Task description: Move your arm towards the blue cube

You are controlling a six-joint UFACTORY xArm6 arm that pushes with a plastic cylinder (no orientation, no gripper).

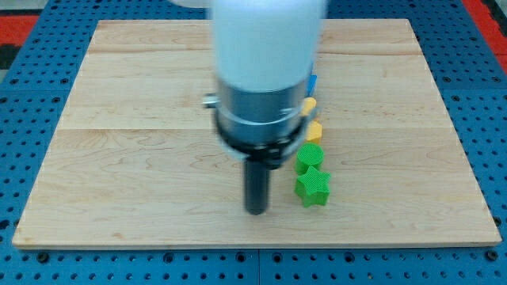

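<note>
The wooden board (158, 119) is filling most of the frame, lying on a blue perforated base (24, 261). The arm's white and grey body (265, 71) is occupying the upper centre and is hiding much of the block column behind it. My tip (256, 210) is resting on the board in the lower centre, touching nothing and holding nothing; it is a plain rod with no jaws to open.

The blocks are standing in a column just right of centre. The green star (313, 188) is sitting just right of my tip, with the green round block (310, 156) directly above it. Two yellow blocks (314, 131) (309, 104), shapes unclear, are following upward. The blue cube (312, 81) is showing only as a sliver at the arm's right edge, at the column's top.

Risk: a straight path up and right is likely to be sweeping the green and yellow blocks aside. The arm body is also masking the blue cube, so overshoot is possible.
</note>
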